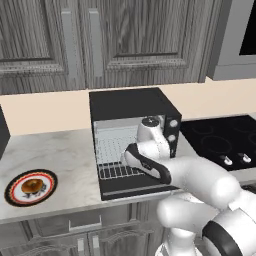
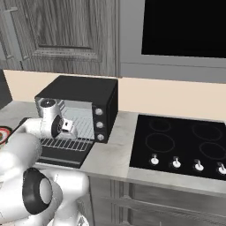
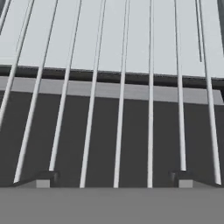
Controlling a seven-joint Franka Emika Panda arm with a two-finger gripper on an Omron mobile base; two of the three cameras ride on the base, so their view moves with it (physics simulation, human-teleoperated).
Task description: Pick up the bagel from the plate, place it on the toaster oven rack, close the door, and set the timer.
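Silver rack (image 3: 122,109) close under tool (image 3: 114,181), tips apart and empty; bagel (image 1: 31,186) on plate (image 1: 47,176), unpicked. Next, probably: go down to rack.

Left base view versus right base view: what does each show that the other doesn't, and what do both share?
Only the left base view shows the bagel, sitting whole on the plate on the counter left of the toaster oven. Only the right base view shows the full row of cooktop knobs and the dark appliance above the cooktop. Both share the toaster oven with the door dropped open, the toaster oven rack pulled forward, the arm reaching into the opening, and the grey cabinets above.
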